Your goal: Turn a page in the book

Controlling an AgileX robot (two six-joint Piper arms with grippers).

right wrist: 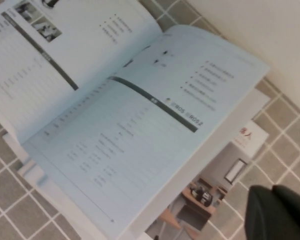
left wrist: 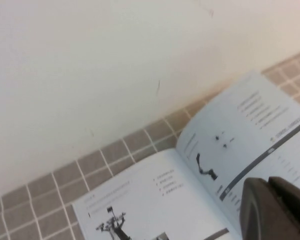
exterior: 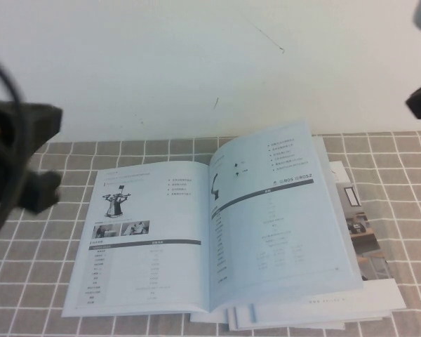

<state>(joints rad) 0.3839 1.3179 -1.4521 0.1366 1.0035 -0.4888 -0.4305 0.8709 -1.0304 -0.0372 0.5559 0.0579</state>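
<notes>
1. Book [exterior: 210, 239] lies open on the checked tabletop [exterior: 28, 281], resting on a colour-photo brochure [exterior: 365, 239].
2. Left-hand page [exterior: 144, 239] shows a slim standing robot.
3. Left hand [left wrist: 275, 210] hovers to the left of the book; its opening I cannot tell.
4. Right hand [right wrist: 280, 215], seemingly empty, is closed above the brochure.

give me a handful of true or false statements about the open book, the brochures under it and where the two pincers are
1. The book lies open on the checked cloth. True.
2. The left page shows a standing robot. True.
3. The right pincer grips a page. False: it hangs shut above the brochures, holding nothing.
4. The left pincer rests on the paper. False: it hovers to the left of the book.
5. The brochures lie on top of the book. False: underneath.
</notes>
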